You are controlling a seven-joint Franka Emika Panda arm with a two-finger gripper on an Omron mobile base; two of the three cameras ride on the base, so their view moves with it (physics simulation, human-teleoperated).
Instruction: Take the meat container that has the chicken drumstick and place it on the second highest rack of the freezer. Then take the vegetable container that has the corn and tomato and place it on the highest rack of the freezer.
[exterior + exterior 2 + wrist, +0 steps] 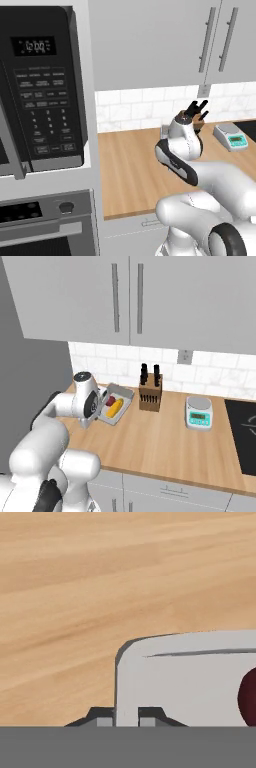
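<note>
Two small dark fingertips of my gripper [125, 716] stand on either side of the near rim of the vegetable container [190, 677], one outside the wall and one inside it, so my claw is clamped on that rim. The container is a shallow light grey tray and it sits on the wooden counter [75, 587]. At the right edge of the hand view I see a part of the dark-red tomato [248, 696] inside it.

From the right base view, the tray [122, 392] lies near the left end of the counter [165, 446], just beside the knife block [150, 391]. The yellow corn [114, 408] and the tomato [110, 401] lie side by side in it, touching or almost touching; my white wrist covers the near part of the tray. A small kitchen scale [199, 412] stands well apart to the right.

From the left base view, my arm hides the tray, and the microwave [42, 85] hangs at the left above the wall oven [45, 225].
</note>
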